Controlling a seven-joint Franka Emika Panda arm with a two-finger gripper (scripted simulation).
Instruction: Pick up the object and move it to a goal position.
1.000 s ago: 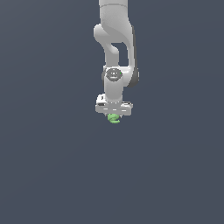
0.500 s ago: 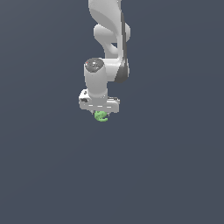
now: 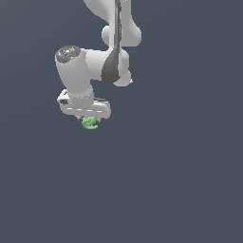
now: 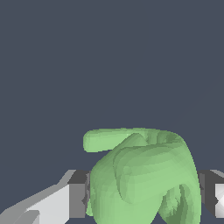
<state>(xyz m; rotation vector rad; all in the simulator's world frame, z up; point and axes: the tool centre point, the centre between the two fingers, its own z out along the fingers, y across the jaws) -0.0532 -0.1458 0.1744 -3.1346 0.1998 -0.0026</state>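
Observation:
The object (image 3: 89, 123) is a tiny bright green, lumpy, curled thing hanging just under the white gripper (image 3: 88, 121) in the exterior view. My gripper is shut on it. In the wrist view the object (image 4: 144, 175) fills the space between the two dark finger pads (image 4: 78, 192), which press on it from both sides. The fingers themselves are mostly hidden behind the hand in the exterior view.
The white arm (image 3: 111, 42) reaches down from the top of the exterior view. Around it there is only a plain dark blue-grey background, with no other thing showing.
The arm has carried the object toward the exterior view's left, and the hand now looks bigger in the picture. The grip on the object is unchanged.

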